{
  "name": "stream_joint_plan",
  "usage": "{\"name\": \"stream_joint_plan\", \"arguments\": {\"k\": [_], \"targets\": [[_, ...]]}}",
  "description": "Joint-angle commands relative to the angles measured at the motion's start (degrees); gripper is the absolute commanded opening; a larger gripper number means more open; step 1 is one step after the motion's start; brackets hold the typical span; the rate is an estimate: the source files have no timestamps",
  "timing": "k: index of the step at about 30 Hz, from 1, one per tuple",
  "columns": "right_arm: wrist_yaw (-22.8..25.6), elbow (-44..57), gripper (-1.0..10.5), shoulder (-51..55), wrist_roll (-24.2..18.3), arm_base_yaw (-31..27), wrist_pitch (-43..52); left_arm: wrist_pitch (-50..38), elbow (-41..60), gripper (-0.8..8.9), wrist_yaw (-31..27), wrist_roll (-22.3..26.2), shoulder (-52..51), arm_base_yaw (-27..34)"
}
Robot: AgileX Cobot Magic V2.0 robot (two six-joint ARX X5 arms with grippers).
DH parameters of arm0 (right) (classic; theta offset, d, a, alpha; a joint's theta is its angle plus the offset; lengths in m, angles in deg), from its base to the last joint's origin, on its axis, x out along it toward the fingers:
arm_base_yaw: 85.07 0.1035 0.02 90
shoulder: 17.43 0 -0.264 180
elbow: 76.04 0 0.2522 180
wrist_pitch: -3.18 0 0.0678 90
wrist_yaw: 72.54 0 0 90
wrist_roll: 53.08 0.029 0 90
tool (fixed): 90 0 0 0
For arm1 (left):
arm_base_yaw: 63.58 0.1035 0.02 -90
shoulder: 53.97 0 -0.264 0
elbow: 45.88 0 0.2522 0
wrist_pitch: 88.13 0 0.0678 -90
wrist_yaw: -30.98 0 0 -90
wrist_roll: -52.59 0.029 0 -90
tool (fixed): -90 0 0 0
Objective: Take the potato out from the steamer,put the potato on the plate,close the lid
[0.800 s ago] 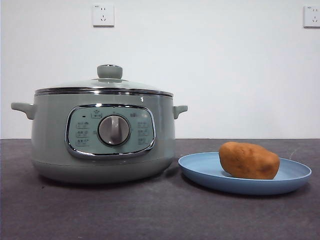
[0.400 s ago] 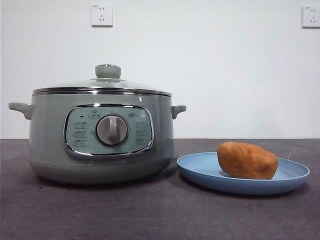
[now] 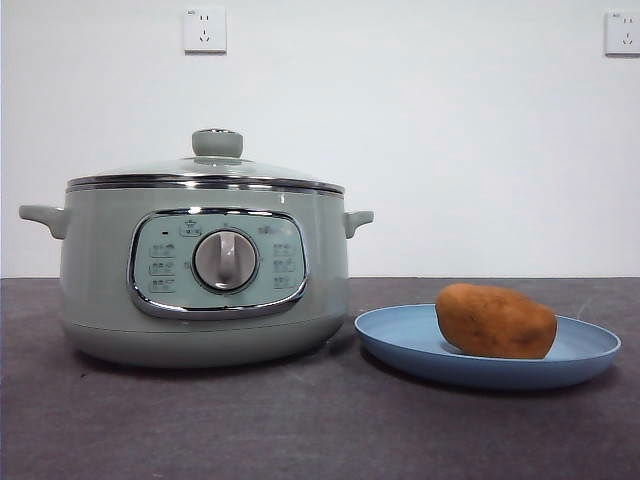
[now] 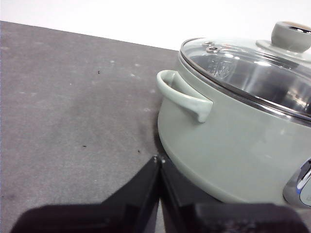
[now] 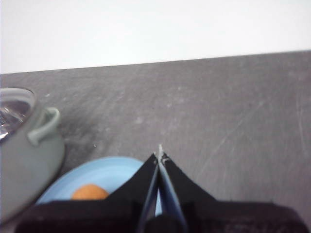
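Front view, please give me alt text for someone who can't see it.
A pale green steamer stands on a dark table with its glass lid on. Beside it, apart from the pot, an orange-brown potato lies on a shallow light-blue plate. No robot arm shows in this view.

Wall (image 3: pixel 450 150): plain white, matte, running the full width behind the table.
Sockets: one white wall socket (image 3: pixel 205 30) sitting high on the left, a second socket (image 3: pixel 622 33) being cut by the right edge.
Table (image 3: pixel 300 420): dark grey, faintly scuffed and speckled surface, meeting the wall at a level line.
Light: falling evenly, casting soft shadows on the tabletop.
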Motion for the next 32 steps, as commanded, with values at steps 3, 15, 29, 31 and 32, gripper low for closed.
{"name": "stream_joint_plan", "arguments": {"k": [3,15,29,31,32], "targets": [[0.2,11.8,0.0,8.0,5.7,0.2,5.1,-0.1,0.8,-0.04,-0.3,-0.2,-0.1,0.2],[7.7,19.2,0.0,20.3,9.5,2.3,1.6,-0.1,0.8,-0.04,-0.3,-0.2,-0.1,0.2],[12.2,19.7,0.0,26.0,9.1,4.3,-5.0,-0.1,0.8,-0.04,-0.3,-0.2,-0.1,0.2],[12.2,19.7,0.0,26.0,9.9,4.3,-5.0,-0.1,0.8,-0.04,-0.3,-0.2,-0.1,0.2],[12.3,19.7,0.0,26.0,9.9,4.3,-5.0,-0.1,0.8,-0.04,-0.3,-0.2,-0.1,0.2]]}}
